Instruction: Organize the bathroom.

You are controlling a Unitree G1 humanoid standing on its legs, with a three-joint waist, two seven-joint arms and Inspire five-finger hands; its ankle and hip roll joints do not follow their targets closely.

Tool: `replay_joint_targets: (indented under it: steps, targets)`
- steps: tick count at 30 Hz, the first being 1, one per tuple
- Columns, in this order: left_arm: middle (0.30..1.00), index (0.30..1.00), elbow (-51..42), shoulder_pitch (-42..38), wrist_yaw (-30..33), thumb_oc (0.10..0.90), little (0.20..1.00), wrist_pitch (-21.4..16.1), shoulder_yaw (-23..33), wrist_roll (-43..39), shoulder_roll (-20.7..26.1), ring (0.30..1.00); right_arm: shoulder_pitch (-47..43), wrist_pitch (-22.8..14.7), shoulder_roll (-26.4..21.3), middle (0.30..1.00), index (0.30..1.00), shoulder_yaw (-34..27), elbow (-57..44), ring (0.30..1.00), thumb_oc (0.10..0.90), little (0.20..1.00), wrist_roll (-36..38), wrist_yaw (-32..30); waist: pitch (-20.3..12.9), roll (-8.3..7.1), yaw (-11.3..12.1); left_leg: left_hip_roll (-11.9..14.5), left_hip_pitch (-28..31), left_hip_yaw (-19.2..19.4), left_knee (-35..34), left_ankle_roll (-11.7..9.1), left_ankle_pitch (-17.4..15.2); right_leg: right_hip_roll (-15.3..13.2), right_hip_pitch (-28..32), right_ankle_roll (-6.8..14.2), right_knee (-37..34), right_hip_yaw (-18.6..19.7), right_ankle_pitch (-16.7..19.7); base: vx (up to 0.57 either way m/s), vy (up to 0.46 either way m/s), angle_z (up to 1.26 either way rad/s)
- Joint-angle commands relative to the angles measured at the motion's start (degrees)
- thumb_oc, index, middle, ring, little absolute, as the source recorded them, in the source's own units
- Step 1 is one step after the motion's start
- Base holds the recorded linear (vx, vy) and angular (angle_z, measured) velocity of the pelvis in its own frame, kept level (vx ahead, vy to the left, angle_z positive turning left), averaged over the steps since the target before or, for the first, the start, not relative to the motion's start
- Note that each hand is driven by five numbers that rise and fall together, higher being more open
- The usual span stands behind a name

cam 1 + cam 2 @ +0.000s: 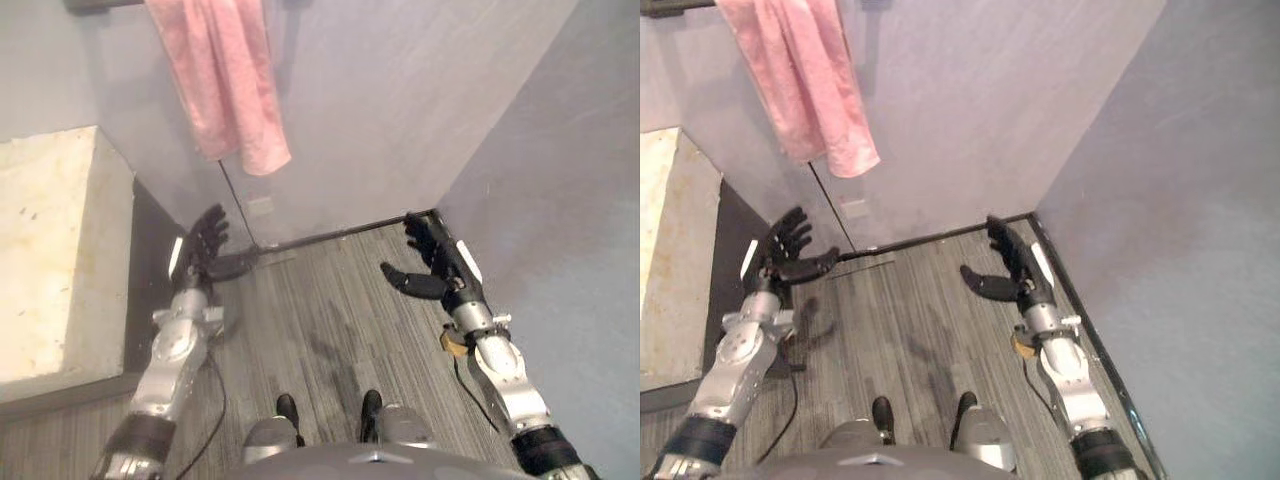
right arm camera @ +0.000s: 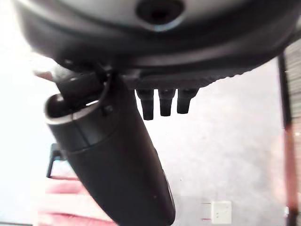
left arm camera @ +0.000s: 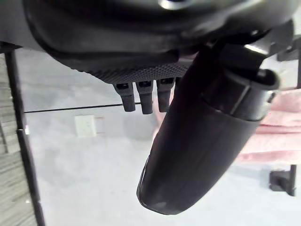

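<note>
Both hands spread, empty, held low over the floor; pink towel (image 1: 222, 80) hangs lengthwise on far wall, up-left, nearer left hand (image 1: 203, 245) than right hand (image 1: 432, 262).

Pink towel (image 1: 225, 80); grey striped floor (image 1: 320, 310)

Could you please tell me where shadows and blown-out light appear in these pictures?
Left eye view: the hanging pink towel casts a soft shadow on the grey wall, and darker patches lie on the striped floor. Right wrist view: the area beside the right robot hand is washed out white.
</note>
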Motion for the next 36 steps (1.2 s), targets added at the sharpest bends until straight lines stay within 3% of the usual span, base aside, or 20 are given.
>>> replay_joint_targets:
  steps: [1, 3, 4, 6, 9, 13, 16, 19, 21, 23, 26, 27, 29, 31, 36]
  targets:
    - [0.9, 0.9, -6.1, -6.2, 4.3, 0.8, 0.9, -8.3, -2.6, 3.2, -0.1, 0.9, -9.1, -9.3, -1.7, 0.9, 0.9, 0.8, -0.3, 0.9, 0.8, 0.9, -1.4, -4.4, -5.2, -0.57, 0.9, -5.9, -3.8, -5.5, 2.3, 0.0, -2.7, -2.5, -1.7, 7.0, 8.7, -1.6, -10.2, 0.25, -0.227, 0.03]
    - [0.9, 0.9, -7.2, -7.0, 5.8, 0.8, 0.9, -9.3, -3.0, 4.3, -0.1, 0.9, -10.0, -9.5, -2.1, 0.9, 0.9, 0.7, -0.6, 0.9, 0.8, 0.9, -1.0, -3.7, -5.0, -1.36, 1.0, -6.2, -3.0, -5.7, 2.3, -0.6, -3.3, -3.1, -0.5, 6.8, 0.6, -2.8, -9.2, 0.22, -0.2, 0.16]
    - [0.9, 0.9, -10.2, -7.8, 8.2, 0.8, 0.9, -9.1, -3.5, 5.7, 0.0, 0.9, -10.7, -9.2, -3.8, 0.9, 0.9, 0.1, -2.9, 0.9, 0.8, 0.9, -1.9, -4.3, -5.1, -3.33, 0.3, -7.7, -1.9, -5.7, 2.0, -0.9, -5.2, -3.3, -1.7, 7.5, -11.5, -1.9, -4.3, 0.25, -0.216, 0.25]
    - [0.9, 0.9, -10.1, -8.2, 9.3, 0.8, 0.9, -10.6, -4.3, 6.1, 0.4, 0.9, -11.2, -8.2, -4.7, 0.9, 0.9, 0.3, -4.3, 0.9, 0.8, 0.9, -1.3, -5.6, -4.7, -3.81, -1.2, -8.7, 0.6, -7.2, 1.7, -0.1, -7.3, -2.7, -4.4, 8.8, -14.4, 0.6, 0.5, 0.33, -0.185, 0.36]
    - [0.9, 0.9, -8.4, -9.3, 8.8, 0.8, 0.9, -12.2, -4.1, 6.4, -0.4, 0.9, -13.1, -7.8, -4.8, 0.9, 0.9, -0.2, -2.7, 0.9, 0.8, 0.9, -1.1, -5.9, -5.4, -4.16, -1.6, -9.4, 1.3, -10.0, 1.9, 0.6, -8.1, -0.7, -3.7, 7.5, -14.3, 3.1, -0.8, 0.2, -0.131, 0.85]
    - [0.9, 0.9, -8.5, -9.7, 10.7, 0.8, 0.9, -13.5, -4.5, 7.3, -0.4, 0.9, -14.6, -6.7, -4.5, 0.9, 0.9, 0.5, -2.5, 0.9, 0.8, 0.9, -2.6, -6.8, -6.6, -4.41, -1.7, -9.4, 1.3, -10.0, 4.0, 0.4, -9.2, 0.6, -2.1, 6.5, -14.3, 3.9, -2.3, 0.17, -0.133, 0.66]
    - [0.9, 0.9, -9.0, -10.6, 12.4, 0.8, 0.9, -13.1, -5.3, 8.3, -0.4, 0.9, -15.5, -5.6, -5.2, 0.9, 0.9, 0.5, -2.6, 0.9, 0.8, 0.9, -1.7, -7.1, -7.1, -5.15, -1.8, -9.3, -0.3, -8.9, 9.3, -0.9, -10.2, 1.2, -0.2, 5.3, -15.1, 4.5, -3.4, 0.12, -0.088, 0.11]
    - [0.9, 0.9, -9.0, -12.4, 14.0, 0.8, 0.9, -12.1, -5.9, 9.7, -0.4, 0.9, -16.2, -4.5, -6.3, 0.9, 0.9, 0.6, -2.4, 0.9, 0.8, 0.9, -1.4, -6.3, -6.8, -6.6, -1.5, -9.8, -5.3, -9.7, 21.8, -2.8, -8.9, 1.5, 1.9, 3.4, -15.0, 5.0, -4.9, 0.1, -0.081, 0.11]
    - [0.9, 0.9, -8.5, -13.1, 13.9, 0.8, 0.9, -12.4, -5.5, 10.0, -0.2, 0.9, -16.7, -3.9, -6.8, 0.9, 0.9, 0.6, -1.9, 0.9, 0.8, 0.9, -1.4, -5.9, -6.6, -6.94, -1.5, -9.0, -7.9, -10.0, 25.8, -3.3, -8.2, 1.7, 2.6, 2.8, -14.3, 5.1, -5.9, 0.11, -0.042, 0.12]
    - [0.9, 0.9, -8.2, -13.5, 13.5, 0.8, 0.9, -12.6, -5.1, 10.4, 0.0, 0.9, -16.8, -3.4, -7.1, 0.9, 0.9, 0.4, -1.7, 0.9, 0.8, 0.9, -0.5, -5.1, -6.6, -6.97, -1.6, -7.7, -7.9, -9.9, 24.5, -3.1, -8.6, 1.9, 2.9, 2.6, -13.9, 5.1, -6.5, 0.13, -0.001, 0.16]
    - [0.9, 0.9, -8.6, -14.3, 14.3, 0.8, 0.9, -13.0, -4.6, 12.3, 0.7, 0.9, -16.9, -3.5, -6.8, 0.9, 0.9, 0.5, -0.5, 0.9, 0.8, 0.9, -1.2, -4.4, -6.8, -5.85, -1.7, -3.9, -5.2, -9.0, 13.1, -3.5, -7.2, 2.7, 4.6, 3.0, -14.4, 4.6, -7.8, 0.22, 0.103, 0.11]
    - [0.9, 0.9, -8.8, -14.5, 15.1, 0.8, 0.9, -13.5, -4.3, 13.0, 1.2, 0.9, -16.3, -3.8, -6.4, 0.9, 0.9, 0.7, -0.1, 0.9, 0.8, 0.9, -2.0, -4.5, -6.9, -4.86, -1.6, -1.2, -4.6, -8.3, 5.9, -4.9, -2.6, 3.4, 6.4, 3.2, -15.6, 4.4, -8.4, 0.23, 0.141, 0.1]
    - [0.9, 0.9, -9.3, -14.6, 16.3, 0.8, 0.9, -14.2, -4.1, 13.3, 1.9, 0.9, -14.9, -3.7, -6.5, 0.9, 0.9, 1.0, -1.0, 0.9, 0.8, 0.9, -2.4, -4.4, -6.8, -4.04, -1.3, 1.9, -6.5, -7.8, 1.0, -6.6, 2.8, 3.6, 8.9, 3.6, -17.7, 4.8, -9.1, 0.31, 0.173, 0.02]
    - [0.9, 0.9, -9.6, -14.9, 16.5, 0.8, 0.9, -14.3, -3.4, 13.9, 2.1, 0.9, -13.7, -3.5, -7.5, 0.9, 0.9, 0.8, -2.5, 0.9, 0.8, 0.9, -2.1, -3.9, -6.6, -3.21, -1.3, 4.3, -8.1, -7.0, -0.8, -7.4, 5.6, 3.1, 10.4, 3.8, -17.8, 4.3, -9.9, 0.28, 0.202, -0.17]
    - [0.9, 0.9, -9.0, -15.3, 13.7, 0.8, 0.9, -11.8, -1.9, 13.5, 4.6, 0.9, -15.4, -4.1, -7.9, 0.9, 0.9, 2.0, -1.8, 0.9, 0.8, 0.9, -1.0, -2.8, -7.7, -1.69, -0.9, 3.2, -6.3, -9.2, -1.3, -7.3, 3.6, 1.1, 10.0, 4.3, -15.3, 3.9, -11.8, 0.23, 0.223, -0.17]
